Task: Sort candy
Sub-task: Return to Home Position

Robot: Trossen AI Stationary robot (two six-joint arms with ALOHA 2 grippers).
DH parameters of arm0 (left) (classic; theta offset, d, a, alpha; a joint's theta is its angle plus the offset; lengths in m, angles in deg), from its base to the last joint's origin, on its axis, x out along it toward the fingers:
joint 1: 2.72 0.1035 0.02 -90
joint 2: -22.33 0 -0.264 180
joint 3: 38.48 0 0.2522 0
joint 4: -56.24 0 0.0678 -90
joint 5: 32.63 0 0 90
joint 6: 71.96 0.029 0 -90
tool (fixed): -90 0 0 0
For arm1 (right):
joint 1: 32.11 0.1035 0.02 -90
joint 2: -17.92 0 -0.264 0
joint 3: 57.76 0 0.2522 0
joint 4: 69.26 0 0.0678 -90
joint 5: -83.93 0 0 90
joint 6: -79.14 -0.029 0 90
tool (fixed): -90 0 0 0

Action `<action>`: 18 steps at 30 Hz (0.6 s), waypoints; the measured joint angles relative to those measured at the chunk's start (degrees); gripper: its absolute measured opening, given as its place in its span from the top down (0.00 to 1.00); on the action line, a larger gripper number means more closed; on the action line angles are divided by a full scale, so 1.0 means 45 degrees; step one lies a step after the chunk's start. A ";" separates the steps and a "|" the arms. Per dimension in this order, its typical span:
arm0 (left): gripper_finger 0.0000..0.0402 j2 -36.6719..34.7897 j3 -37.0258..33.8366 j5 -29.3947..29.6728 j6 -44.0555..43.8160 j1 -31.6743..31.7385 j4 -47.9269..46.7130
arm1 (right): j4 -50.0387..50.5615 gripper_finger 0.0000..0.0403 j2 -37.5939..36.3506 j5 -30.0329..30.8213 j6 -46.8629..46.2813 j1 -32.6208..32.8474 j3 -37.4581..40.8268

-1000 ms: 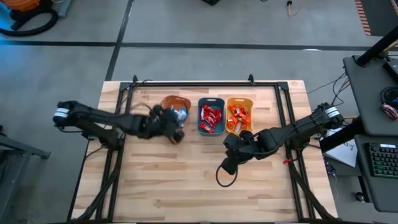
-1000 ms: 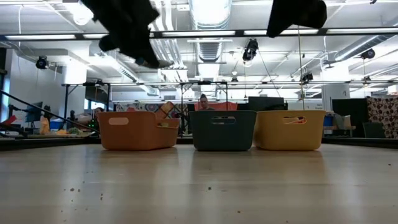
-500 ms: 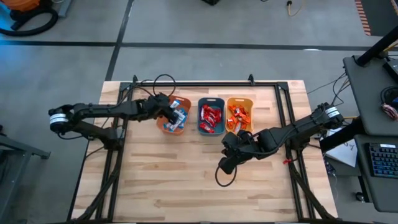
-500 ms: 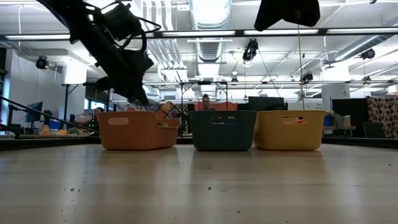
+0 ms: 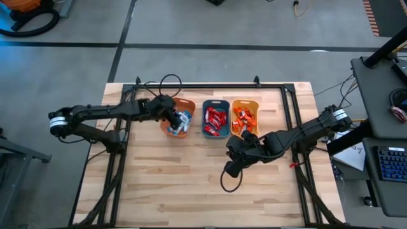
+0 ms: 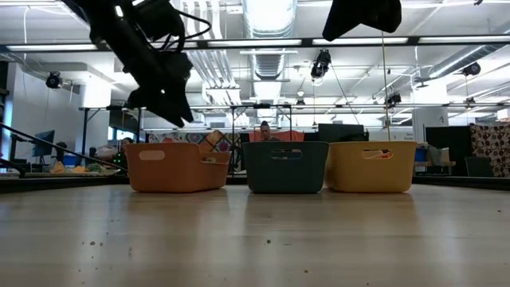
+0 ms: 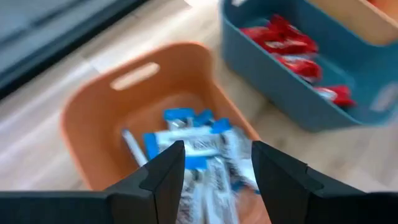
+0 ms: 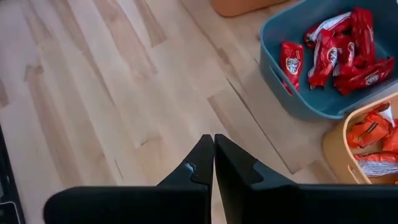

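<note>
Right now the left gripper (image 7: 217, 152) hangs over the orange bin (image 5: 189, 104) at 11 o'clock on the table (image 5: 172, 184), its fingers (image 7: 166, 177) spread apart with nothing between them. Under it lies the blue-and-white candy (image 7: 193, 140), heaped in that bin. At 12 o'clock the blue bin (image 5: 216, 102) holds the red candy (image 5: 216, 119), and just on its 3 o'clock side the yellow-orange bin (image 5: 245, 101) holds the orange candy (image 5: 243, 116). I see no candy on the bare boards, so I judge the sorting finished.

The right gripper (image 8: 213, 142) hovers over bare wood at the 6 o'clock side of the yellow-orange bin, pinched together on nothing.

To bring the arms home cleanly, I would lift the left gripper straight up until it clears the orange bin's rim, and only then draw it back toward 9 o'clock, so a finger does not catch the wall and drag the bin. The right arm has open table under it and can go toward 3 o'clock without a lift.

As for writing, the red wrappers carry pale print, but I cannot read it, nor anything on the other wrappers or bins.
</note>
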 joint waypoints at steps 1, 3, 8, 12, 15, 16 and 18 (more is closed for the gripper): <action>0.58 -0.0080 0.0200 -0.0334 0.0000 -0.0006 -0.0389 | 0.0000 0.98 0.0000 -0.0010 -0.0006 -0.0005 0.0000; 0.58 -0.0368 0.0747 -0.1093 -0.0010 -0.0132 -0.1234 | 0.0054 0.98 0.0000 -0.0023 -0.0023 -0.0024 0.0000; 0.60 -0.2363 0.1447 -0.2396 0.0512 -0.1710 -0.0871 | -0.0123 0.98 0.0000 0.0303 -0.0941 0.0005 0.0013; 0.63 -0.4789 0.1309 -0.2152 0.1353 -0.3868 0.1123 | -0.1755 0.98 -0.0194 0.0597 0.2006 -0.0161 0.0189; 0.65 -0.6174 0.1307 -0.0082 0.1136 -0.5113 0.0883 | -0.3393 0.98 -0.0627 0.0516 0.4201 -0.0764 0.0185; 0.65 -0.6588 0.1299 0.0467 0.0742 -0.5441 0.0902 | -0.3831 0.98 -0.0781 0.0440 0.4811 -0.1064 0.0180; 0.65 -0.7299 0.1299 0.0930 0.0308 -0.5897 0.0999 | -0.4886 0.98 -0.1036 -0.0373 0.6127 -0.1692 0.0214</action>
